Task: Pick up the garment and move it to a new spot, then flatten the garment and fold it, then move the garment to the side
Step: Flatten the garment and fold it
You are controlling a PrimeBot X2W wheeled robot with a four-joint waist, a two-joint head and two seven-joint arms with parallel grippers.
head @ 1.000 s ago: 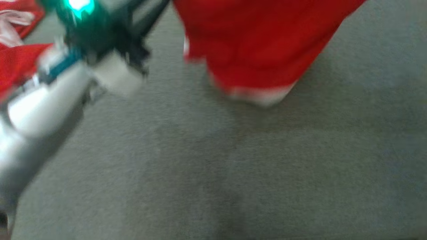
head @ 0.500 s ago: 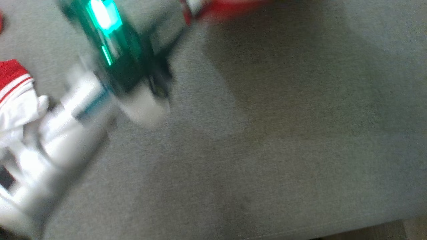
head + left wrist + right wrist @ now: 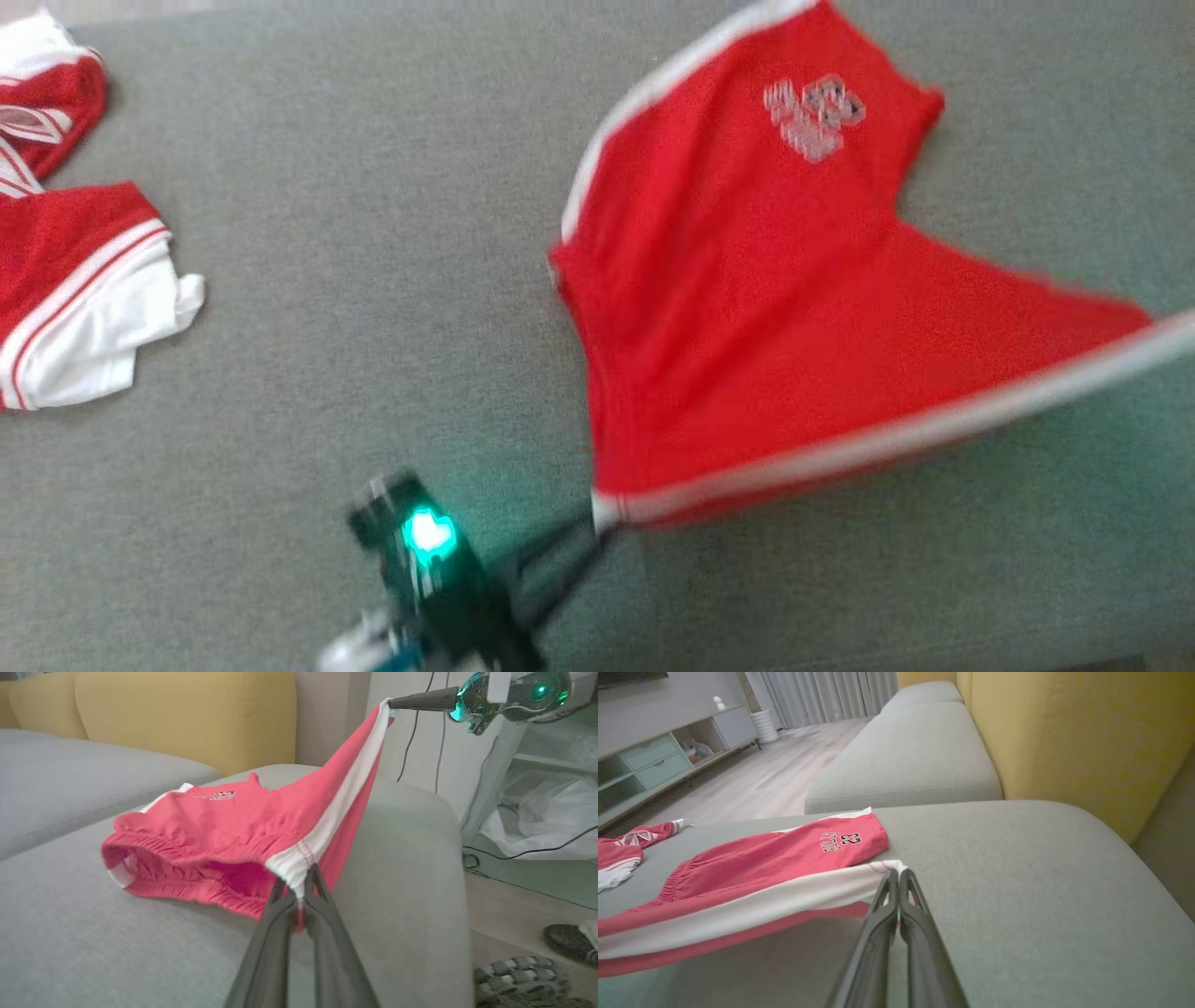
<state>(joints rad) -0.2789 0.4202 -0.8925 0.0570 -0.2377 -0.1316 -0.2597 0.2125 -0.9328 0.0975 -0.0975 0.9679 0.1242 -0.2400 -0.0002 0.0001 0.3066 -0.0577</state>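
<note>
As the head view shows, the red shorts lie half lifted on the grey sofa seat, at one o'clock from the left end effector, which pinches their waistband corner. In the left wrist view the white stripe, their long axis, runs taut up to the right end effector. In the right wrist view that one pinches the stripe's hem end; the thin, smooth cloth stretches toward nine o'clock.

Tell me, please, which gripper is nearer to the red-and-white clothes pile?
Left. The left gripper pinches the red shorts on the side toward the pile; the right gripper holds their far corner.
</note>
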